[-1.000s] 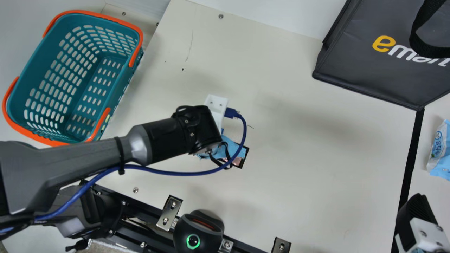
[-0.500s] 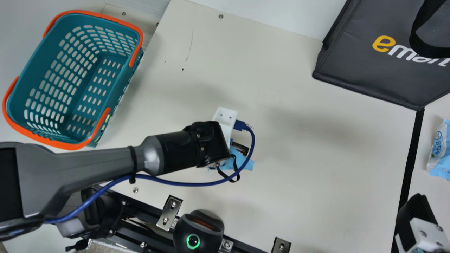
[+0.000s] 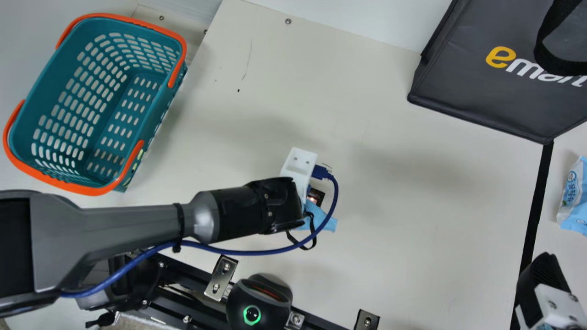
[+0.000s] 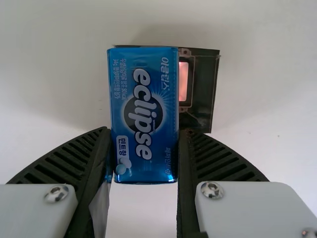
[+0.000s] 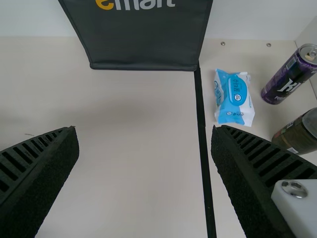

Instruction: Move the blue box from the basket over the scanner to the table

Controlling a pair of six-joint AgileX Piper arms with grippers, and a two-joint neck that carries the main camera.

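While the left gripper [image 3: 298, 176] clasps the blue box [image 4: 143, 114], the right gripper [image 3: 545, 280] stands parted

Main view: the basket [image 3: 103, 185] lies well apart from the left gripper. Left wrist view: the box partly hides a dark panel [image 4: 202, 91]. Right wrist view: fingers [image 5: 262, 173] spread above the table [image 5: 138, 163].

**My machine wears grey, black and white**

My left arm [image 3: 128, 224] is smooth grey, with a silvery collar [image 3: 205, 217] before the glossy black wrist [image 3: 257, 206]. A blue cable [image 3: 257, 252] curves round to a white bracket [image 3: 300, 162] bearing two small screws. The left wrist view shows me black ribbed fingers [image 4: 218, 156] and white mounts [image 4: 247, 203]. My right gripper [image 3: 545, 277] matches: black ribs, white mount, silver screws.
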